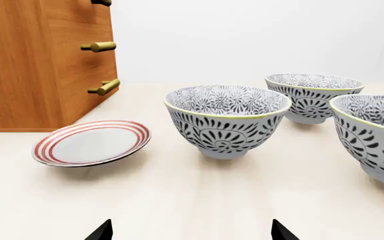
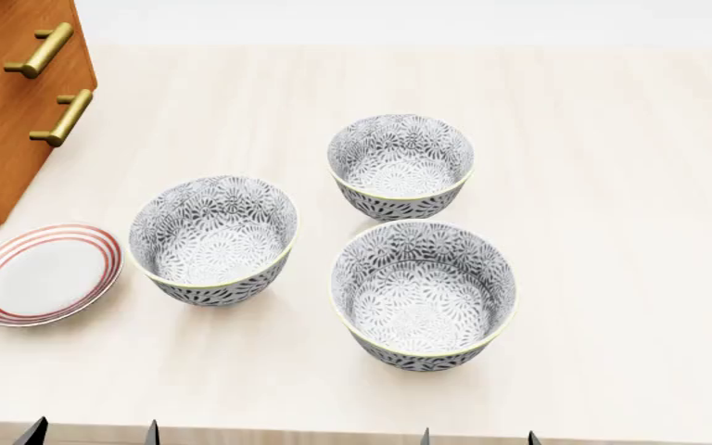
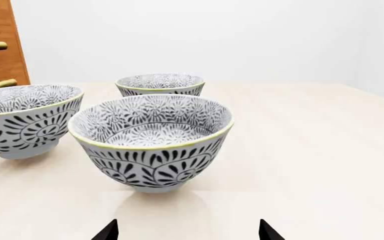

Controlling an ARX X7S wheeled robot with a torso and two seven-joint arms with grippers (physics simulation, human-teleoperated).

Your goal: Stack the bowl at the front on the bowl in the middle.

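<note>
Three alike grey floral bowls with pale yellow rims stand on the table. Nearest me is the bowl at the front (image 2: 425, 292), also in the right wrist view (image 3: 152, 140) and at the edge of the left wrist view (image 1: 372, 135). To its left and a little further back stands the bowl in the middle (image 2: 214, 239) (image 1: 227, 120) (image 3: 22, 120). My left gripper (image 2: 93, 434) (image 1: 192, 231) is open, short of the middle bowl. Just short of the front bowl, my right gripper (image 2: 478, 437) (image 3: 188, 231) is open too. Neither holds anything.
A third bowl (image 2: 400, 165) (image 1: 314, 95) (image 3: 160, 87) stands furthest back. A red-striped white plate (image 2: 44, 274) (image 1: 92, 142) lies at the left. Behind it rises a wooden cabinet (image 2: 4, 111) (image 1: 38, 60) with brass handles. The table's front edge (image 2: 270, 434) runs right at my fingertips.
</note>
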